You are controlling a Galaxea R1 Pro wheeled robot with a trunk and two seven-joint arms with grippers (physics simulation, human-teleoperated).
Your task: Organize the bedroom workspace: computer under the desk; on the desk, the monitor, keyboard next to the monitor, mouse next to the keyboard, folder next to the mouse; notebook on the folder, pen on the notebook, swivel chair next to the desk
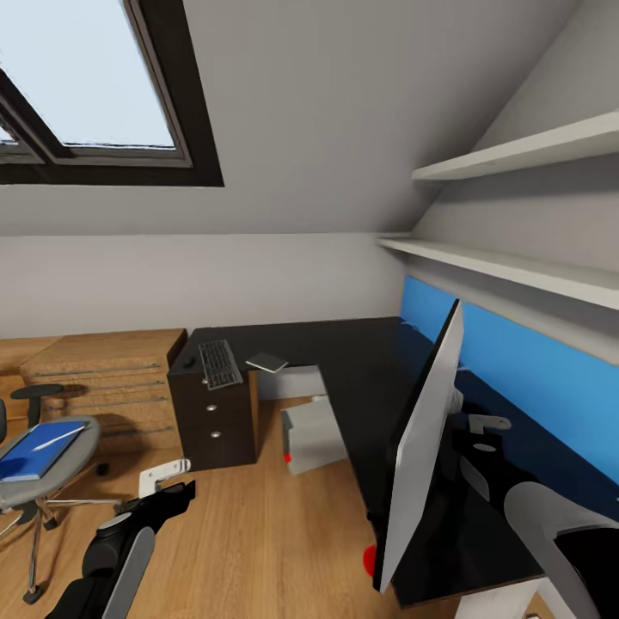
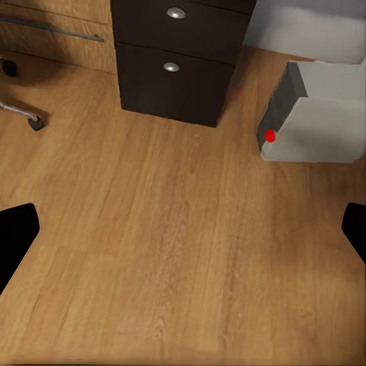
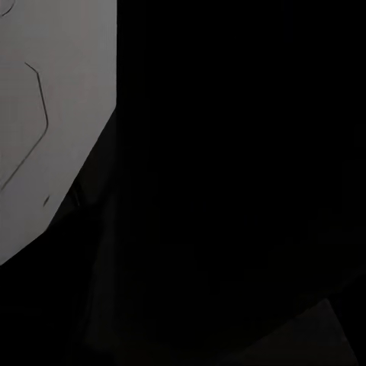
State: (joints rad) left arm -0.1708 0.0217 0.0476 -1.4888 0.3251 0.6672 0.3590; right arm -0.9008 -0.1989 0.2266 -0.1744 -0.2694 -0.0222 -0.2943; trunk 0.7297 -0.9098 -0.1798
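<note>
My left gripper hangs over bare wooden floor with its fingers spread wide apart, nothing between them; in the head view it sits low at my left side. My right arm reaches in behind the monitor, and the gripper itself is lost in darkness, so I cannot tell whether it is apart or together.

The monitor stands on the near end of the black bench, seen almost edge-on, with its red dot at the lower corner. Farther along the bench, over the drawers, lies the keyboard, with the mouse just beside it on its left and a thin grey notebook close on its right. The computer stands on the floor in the bench's inner corner, partly under the top, its red button facing out; from my left wrist it shows just beside the drawer unit.

The swivel chair stands well apart from the bench, at my far left, with the blue folder lying flat on its seat and the pen on top of the folder. A light wooden cabinet stands against the wall touching the drawers.
</note>
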